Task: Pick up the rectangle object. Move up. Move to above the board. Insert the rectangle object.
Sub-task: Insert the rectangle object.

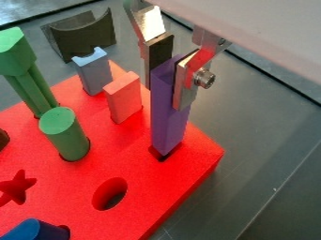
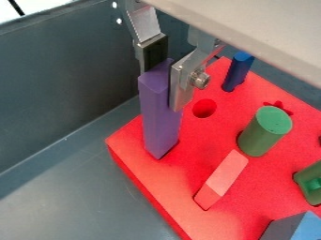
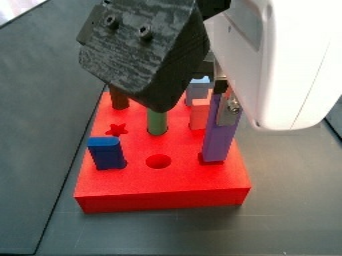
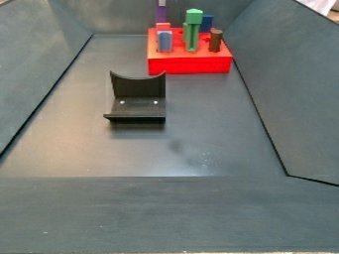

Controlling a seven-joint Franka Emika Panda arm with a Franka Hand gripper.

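Dark grey walls slope down to a dark floor, and the board [image 4: 188, 62] sits near the far edge of that floor, with the fixture [image 4: 134, 99] standing alone nearer the middle.

At the board's corner the rectangle object [image 1: 170, 111] stands upright, its foot just at the mouth of a square hole close to the slab's edge. The pincer [image 1: 175, 58] is over it, with the silver fingers [image 2: 189, 73] flanking the top of the block. In both wrist views the plates lie against its faces, clenched on it.

As a judgement, the block looks rigid, light and smooth-sided, so it could slip under a weak squeeze; the sensible hold is on its two broad flat faces near the top, keeping it plumb so it does not bind in the hole. It seems neither fragile nor soft.

Counting what the board carries: one purple block, two green pieces [image 1: 63, 133], of which the taller [image 1: 25, 73] stands further back, one pink-red block [image 1: 123, 98], one grey-blue block [image 1: 92, 71] and one dark blue block [image 3: 104, 153]. In a side view a further dark peg [image 3: 119, 100] shows behind the arm. Two other holes remain open, a circle [image 1: 111, 194] and a star [image 1: 13, 187].
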